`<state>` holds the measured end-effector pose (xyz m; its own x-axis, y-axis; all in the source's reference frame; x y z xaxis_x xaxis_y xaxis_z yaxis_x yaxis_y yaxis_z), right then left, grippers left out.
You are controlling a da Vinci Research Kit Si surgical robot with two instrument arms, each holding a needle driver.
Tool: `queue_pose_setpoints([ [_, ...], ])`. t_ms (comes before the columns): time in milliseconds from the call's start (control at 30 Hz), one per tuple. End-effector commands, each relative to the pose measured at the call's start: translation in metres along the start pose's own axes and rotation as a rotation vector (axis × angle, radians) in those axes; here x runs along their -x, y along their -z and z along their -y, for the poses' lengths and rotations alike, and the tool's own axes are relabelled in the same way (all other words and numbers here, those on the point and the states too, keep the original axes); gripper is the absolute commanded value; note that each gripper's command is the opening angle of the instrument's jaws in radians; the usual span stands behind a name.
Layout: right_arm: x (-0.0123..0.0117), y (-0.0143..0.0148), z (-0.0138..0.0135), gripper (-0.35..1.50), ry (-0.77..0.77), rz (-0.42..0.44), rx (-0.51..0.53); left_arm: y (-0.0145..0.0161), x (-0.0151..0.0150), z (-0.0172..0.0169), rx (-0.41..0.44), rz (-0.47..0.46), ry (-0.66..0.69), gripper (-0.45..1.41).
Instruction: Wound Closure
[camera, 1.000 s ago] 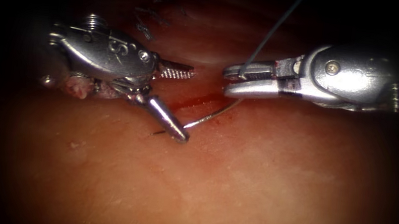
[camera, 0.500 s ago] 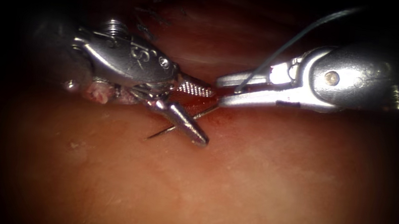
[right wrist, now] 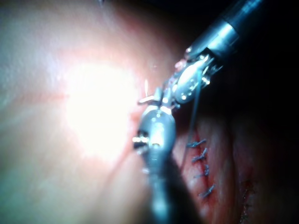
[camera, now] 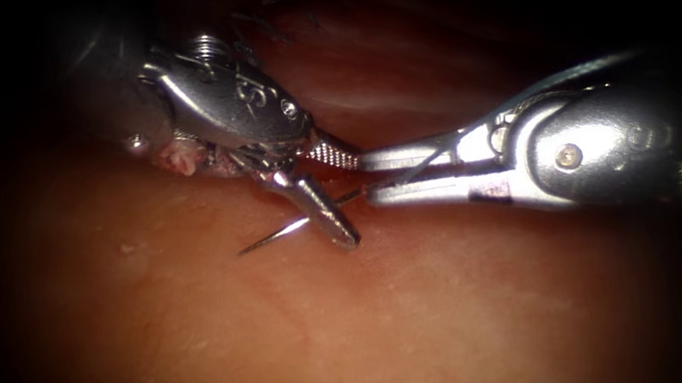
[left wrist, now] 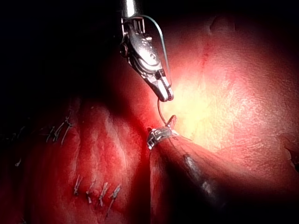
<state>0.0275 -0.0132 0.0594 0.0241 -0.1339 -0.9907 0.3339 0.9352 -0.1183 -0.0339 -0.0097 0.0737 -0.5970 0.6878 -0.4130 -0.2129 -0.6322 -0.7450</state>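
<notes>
The curved needle (camera: 270, 239) lies bare just above the tissue (camera: 430, 315), its tip pointing to the lower left. My right tool (camera: 364, 177) is shut on the needle's tail end. Thread (camera: 564, 75) runs from there up along that tool. My left tool (camera: 353, 200) is open, one jaw on either side of the needle's middle and holding nothing. In the left wrist view the needle (left wrist: 159, 112) arcs from the right tool (left wrist: 166, 95) to the left tool (left wrist: 161, 134). Red fluid (camera: 333, 184) wets the cut under both tips.
Finished dark stitches (left wrist: 96, 191) cross the closed stretch of the cut, and the right wrist view shows these stitches (right wrist: 198, 158) beside the hanging thread (right wrist: 194, 116). A ragged scrap of tissue (camera: 175, 161) sits under the left tool's body.
The left tool has shifted right and the right tool left and down until their tips meet. The right tool's jaws have stayed about as they were on the needle's tail. More of the tip now shows at the lower left.
</notes>
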Motion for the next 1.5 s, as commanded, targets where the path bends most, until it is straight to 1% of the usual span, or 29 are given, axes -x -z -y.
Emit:
queue_pose_setpoints([
  [33, 0.0002, -0.0008, 0.0, -0.35, 0.007, -0.003, -0.001, -0.0009, 0.0003, 0.0, 0.001, 0.002, -0.004, 0.37],
  [67, 0.0001, -0.0007, 0.0, -0.35, 0.018, -0.004, -0.001, -0.0009, 0.0004, -0.0001, 0.006, 0.004, -0.007, 0.26],
  [100, 0.0001, -0.0007, 0.0, -0.35, 0.018, -0.004, -0.001, -0.0009, 0.0004, -0.0001, 0.006, 0.004, -0.007, 0.26],
  [200, 0.0001, -0.0006, 0.0, -0.35, 0.03, -0.002, -0.005, -0.0007, 0.0003, -0.0003, 0.015, 0.008, -0.013, -0.05],
  [233, 0.0001, -0.0006, 0.0, -0.35, 0.036, 0.0, -0.007, -0.0006, 0.0003, -0.0005, 0.025, 0.011, -0.015, -0.11],
  [333, 0.0002, -0.0005, 0.0001, -0.35, 0.036, 0.002, -0.009, -0.0001, 0.0004, -0.001, 0.054, 0.021, -0.025, -0.23],
  [433, 0.0002, -0.0006, 0.0001, -0.35, 0.037, 0.002, -0.009, 0.0003, 0.0005, -0.0015, 0.077, 0.026, -0.036, -0.28],
  [533, 0.0003, -0.0006, 0.0, -0.35, 0.042, 0.007, -0.004, 0.0006, 0.0004, -0.0017, 0.097, 0.01, -0.011, -0.42],
  [633, 0.0005, -0.0004, -0.0002, -0.35, 0.021, 0.039, 0.025, 0.0009, 0.0002, -0.0017, 0.109, -0.009, 0.029, -0.45],
  [667, 0.0006, -0.0004, -0.0003, 0.04, 0.015, 0.049, 0.052, 0.001, 0.0001, -0.0017, 0.106, -0.016, 0.04, -0.45],
  [733, 0.0007, -0.0003, -0.0003, 0.61, -0.029, 0.058, 0.108, 0.0012, -0.0001, -0.0017, 0.105, -0.043, 0.056, -0.45],
  [767, 0.0007, -0.0003, -0.0004, 0.84, -0.055, 0.063, 0.142, 0.0013, -0.0001, -0.0017, 0.108, -0.054, 0.062, -0.45],
  [900, 0.0006, -0.0002, -0.0005, 1.09, -0.113, 0.078, 0.192, 0.0016, -0.0003, -0.0016, 0.113, -0.11, 0.079, -0.45],
  [967, 0.0006, -0.0001, -0.0006, 1.18, -0.142, 0.1, 0.226, 0.0017, -0.0004, -0.0016, 0.113, -0.143, 0.08, -0.45],
  [1100, 0.0008, 0.0001, -0.0007, 1.19, -0.178, 0.111, 0.305, 0.0021, -0.0009, -0.0014, 0.107, -0.215, 0.092, -0.45],
  [1133, 0.0009, 0.0001, -0.0009, 1.18, -0.214, 0.111, 0.383, 0.0023, -0.0012, -0.0013, 0.083, -0.252, 0.101, -0.45],
  [1167, 0.0009, 0.0001, -0.0009, 1.18, -0.214, 0.111, 0.383, 0.0023, -0.0012, -0.0013, 0.083, -0.252, 0.101, -0.45],
  [1233, 0.001, 0.0, -0.0011, 1.16, -0.276, 0.106, 0.481, 0.0024, -0.0014, -0.0012, 0.056, -0.277, 0.11, -0.45],
  [1267, 0.0009, -0.0003, -0.0012, 1.18, -0.291, 0.137, 0.547, 0.0024, -0.0014, -0.001, 0.033, -0.297, 0.12, -0.45],
  [1333, 0.0007, -0.0005, -0.0012, 1.18, -0.293, 0.147, 0.565, 0.0024, -0.0015, -0.001, 0.027, -0.306, 0.125, -0.43],
  [1367, 0.0004, -0.0008, -0.0011, 1.08, -0.299, 0.17, 0.594, 0.0024, -0.0015, -0.0009, 0.012, -0.318, 0.135, -0.4],
  [1400, 0.0004, -0.0008, -0.0011, 1.08, -0.299, 0.17, 0.594, 0.0024, -0.0015, -0.0009, 0.012, -0.318, 0.135, -0.4],
  [1467, -0.0001, -0.0011, -0.0013, 1.04, -0.31, 0.207, 0.642, 0.0024, -0.0015, -0.0009, -0.007, -0.332, 0.147, -0.38],
  [1500, -0.0001, -0.0011, -0.0013, 1.04, -0.31, 0.207, 0.642, 0.0024, -0.0015, -0.0009, -0.007, -0.332, 0.147, -0.38],
])
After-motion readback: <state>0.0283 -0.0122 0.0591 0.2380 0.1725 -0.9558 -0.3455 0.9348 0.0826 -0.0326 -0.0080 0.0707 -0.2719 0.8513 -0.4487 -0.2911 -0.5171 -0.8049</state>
